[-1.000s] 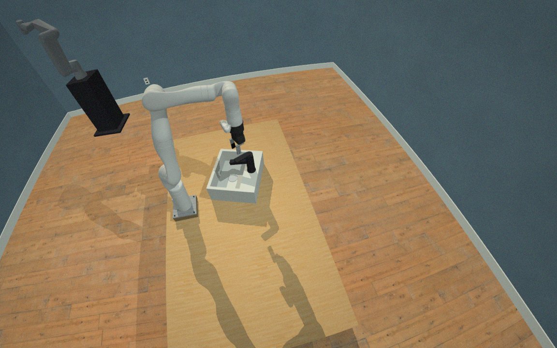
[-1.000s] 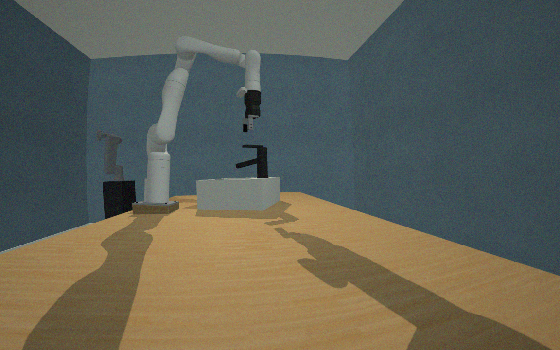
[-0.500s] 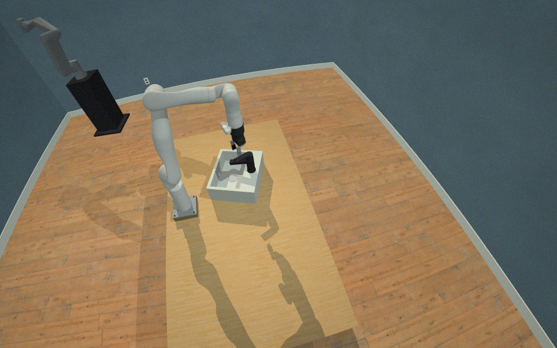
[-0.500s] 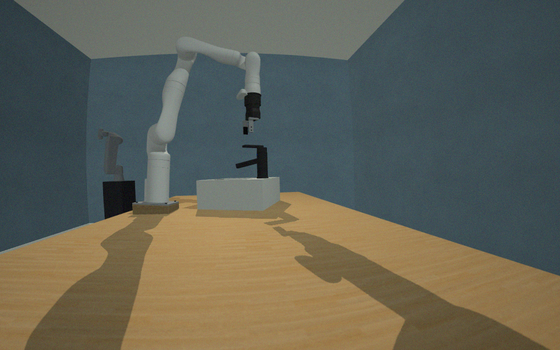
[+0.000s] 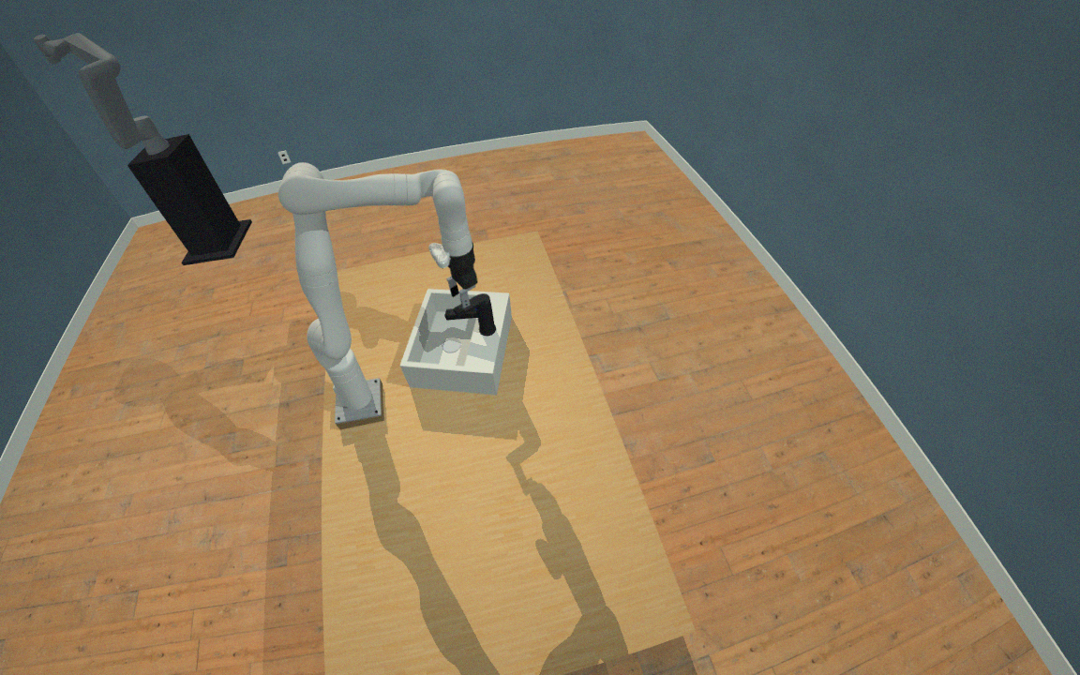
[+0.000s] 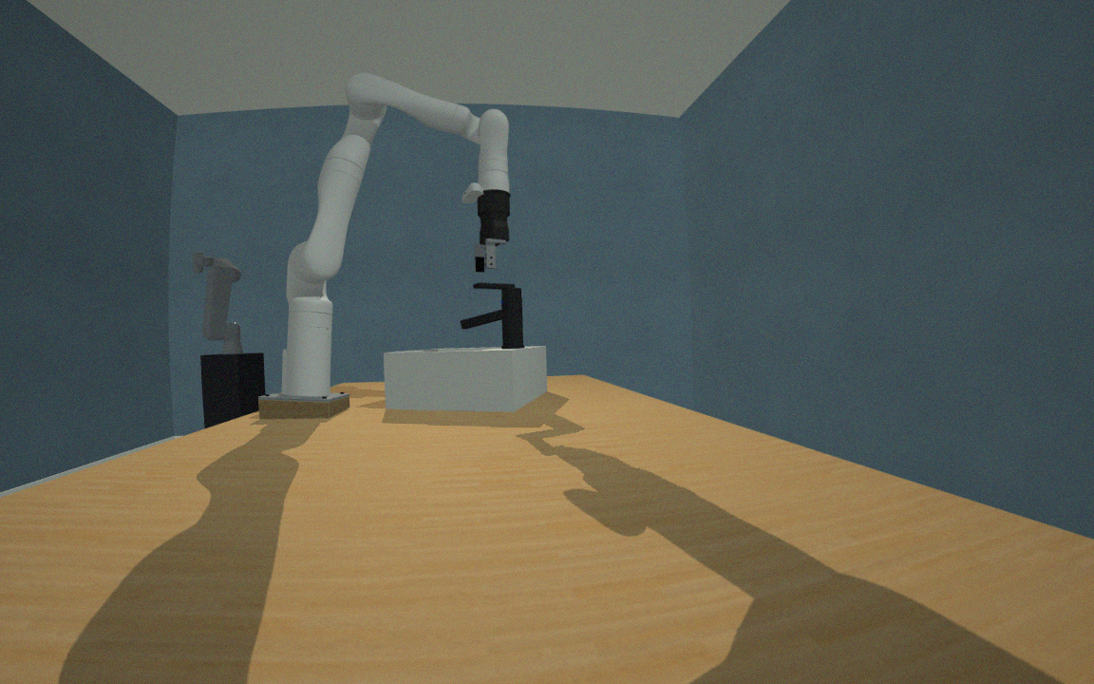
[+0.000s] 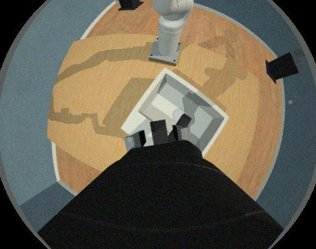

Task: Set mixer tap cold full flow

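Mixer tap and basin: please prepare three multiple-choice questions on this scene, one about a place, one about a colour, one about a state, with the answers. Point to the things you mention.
1. Where does the mixer tap [image 5: 487, 319] [image 6: 513, 317] [image 7: 158, 131] stand?
A) Beside the basin [image 5: 452, 380] [image 6: 449, 380] [image 7: 146, 97], on the table
B) At the basin's side away from the arm's base [image 5: 376, 390] [image 6: 338, 399] [image 7: 154, 57]
C) In the basin's middle

2. What colour is the tap?
A) Black
B) White
C) Red

3. How is the gripper [image 5: 459, 295] [image 6: 485, 265] [image 7: 159, 133]?
A) Shut, holding nothing
B) Shut on the tap
C) Open, above the tap

1: B, the top view shows it at that far side.
2: A, its body looks black in the exterior view.
3: C, the jaws stand apart in the wrist view, with a gap above the tap in the exterior view.
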You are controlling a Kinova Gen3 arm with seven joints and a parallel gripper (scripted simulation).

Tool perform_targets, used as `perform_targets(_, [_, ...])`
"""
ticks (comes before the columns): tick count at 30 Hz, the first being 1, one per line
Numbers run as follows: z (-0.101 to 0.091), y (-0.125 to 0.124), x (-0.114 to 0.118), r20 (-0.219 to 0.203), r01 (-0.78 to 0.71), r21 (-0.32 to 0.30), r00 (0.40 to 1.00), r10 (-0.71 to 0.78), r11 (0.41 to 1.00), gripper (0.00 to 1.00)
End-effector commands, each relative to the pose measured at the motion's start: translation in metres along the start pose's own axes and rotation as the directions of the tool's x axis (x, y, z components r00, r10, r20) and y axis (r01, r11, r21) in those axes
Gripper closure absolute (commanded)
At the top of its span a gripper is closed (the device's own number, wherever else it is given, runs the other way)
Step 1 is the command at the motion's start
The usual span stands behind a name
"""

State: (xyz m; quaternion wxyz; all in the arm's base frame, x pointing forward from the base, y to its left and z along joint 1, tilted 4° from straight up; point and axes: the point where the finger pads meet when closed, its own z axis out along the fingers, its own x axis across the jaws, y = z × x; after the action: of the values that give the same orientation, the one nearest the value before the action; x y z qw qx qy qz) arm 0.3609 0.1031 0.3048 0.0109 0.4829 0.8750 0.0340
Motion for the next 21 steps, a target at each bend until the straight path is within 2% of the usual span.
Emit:
perform_targets(1, [0.004, -0.001, 0.0, 0.0, -0.001, 0.002, 1.0, 0.001, 1.0, 0.0])
perform_targets(11, [0.017, -0.001, 0.0, 0.0, -0.001, 0.002, 1.0, 0.001, 1.0, 0.0])
perform_targets(21, [0.021, -0.001, -0.001, 0.0, -0.001, 0.002, 1.0, 0.001, 1.0, 0.0])
